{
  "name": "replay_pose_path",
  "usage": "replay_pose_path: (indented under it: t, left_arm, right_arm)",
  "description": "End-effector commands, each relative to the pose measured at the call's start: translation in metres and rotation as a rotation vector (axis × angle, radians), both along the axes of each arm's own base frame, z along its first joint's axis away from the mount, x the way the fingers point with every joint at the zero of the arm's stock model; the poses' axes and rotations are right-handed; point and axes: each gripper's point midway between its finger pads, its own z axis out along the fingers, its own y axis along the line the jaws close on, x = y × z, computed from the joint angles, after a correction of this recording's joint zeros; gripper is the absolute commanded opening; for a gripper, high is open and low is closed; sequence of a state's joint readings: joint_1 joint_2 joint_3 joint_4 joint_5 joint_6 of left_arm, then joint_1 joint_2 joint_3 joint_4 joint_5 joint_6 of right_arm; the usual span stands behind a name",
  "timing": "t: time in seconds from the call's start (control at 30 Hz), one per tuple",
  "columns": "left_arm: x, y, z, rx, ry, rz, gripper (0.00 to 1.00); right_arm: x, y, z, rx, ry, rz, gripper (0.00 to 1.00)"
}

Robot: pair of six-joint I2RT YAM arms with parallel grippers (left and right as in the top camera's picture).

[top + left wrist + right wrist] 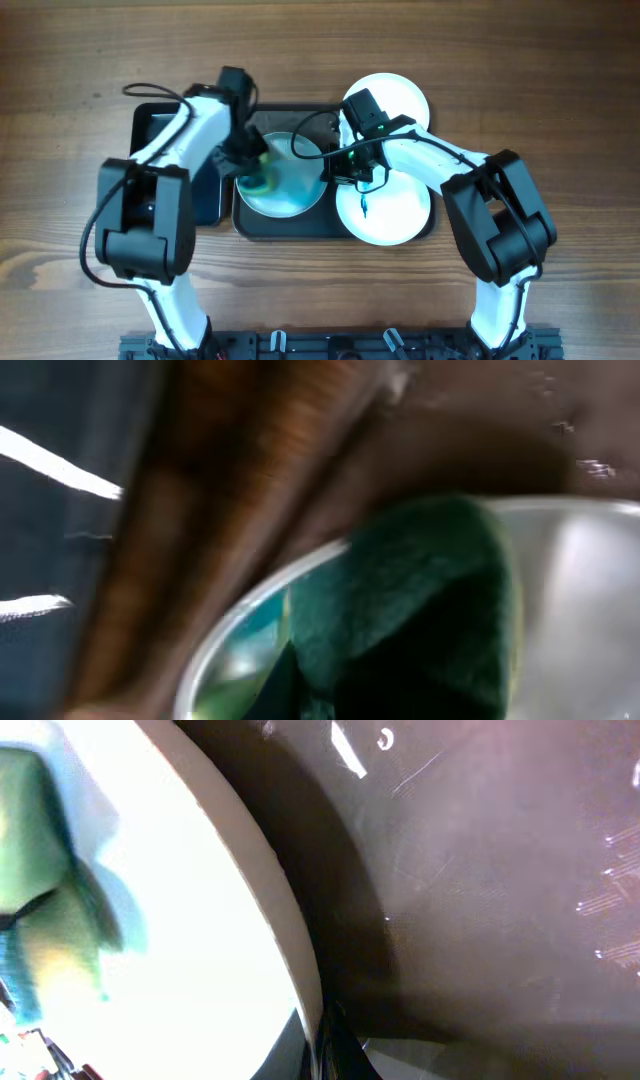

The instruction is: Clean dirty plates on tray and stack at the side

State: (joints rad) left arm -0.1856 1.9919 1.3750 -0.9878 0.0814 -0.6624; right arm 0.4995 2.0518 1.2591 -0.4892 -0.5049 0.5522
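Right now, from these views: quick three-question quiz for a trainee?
1. How many white plates show overhead?
2. True or false: the left gripper has a green sponge on the smeared plate.
3. Which plate carries the blue-green smear? A: the one at the left end of the tray. B: the top-right one. C: the lower-right one.
Key: 1 three; 2 true; 3 A.
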Motion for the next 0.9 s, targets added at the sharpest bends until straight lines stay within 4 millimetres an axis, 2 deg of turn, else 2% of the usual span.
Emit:
replay_pose_path:
  t: [0.0, 0.13, 0.23, 0.33, 0.43, 0.53, 0.67, 0.77, 0.87]
  left_arm:
    - [0.015, 0.002, 0.032, 0.01, -0.014, -0.005, 0.04]
    - [0.024, -0.015, 0.078, -0.093, -0.042, -0.075, 0.04]
    - [0.036, -0.006, 0.113, -0.101, -0.091, -0.075, 0.04]
    - [0.049, 0.009, 0.129, -0.099, -0.145, -0.079, 0.04]
    - [0.053, 0.034, 0.129, -0.056, -0.15, -0.037, 0.04]
    - [0.054, 0.054, 0.128, -0.005, -0.151, -0.007, 0.04]
    - [0.054, 0.056, 0.128, -0.006, -0.153, -0.002, 0.04]
    - [0.053, 0.056, 0.128, -0.006, -0.147, -0.002, 0.04]
    - [0.049, 0.056, 0.128, -0.005, -0.131, -0.002, 0.04]
  right_arm:
    - [-0.009, -0.014, -0.026, -0.089, 0.041, -0.022, 0.04]
    - [-0.011, -0.013, -0.027, -0.094, 0.043, -0.019, 0.04]
    - [-0.012, -0.013, -0.023, -0.096, 0.044, -0.015, 0.04]
    - [-0.005, -0.012, -0.006, -0.09, -0.016, 0.019, 0.04]
    - [0.005, -0.021, 0.023, -0.145, -0.107, 0.009, 0.04]
    - [0.013, -0.031, 0.06, -0.23, -0.239, -0.008, 0.04]
    - [0.014, -0.041, 0.104, -0.354, -0.421, -0.03, 0.04]
    - [0.012, -0.051, 0.125, -0.465, -0.529, -0.037, 0.04]
    - [0.008, -0.063, 0.15, -0.65, -0.659, -0.039, 0.04]
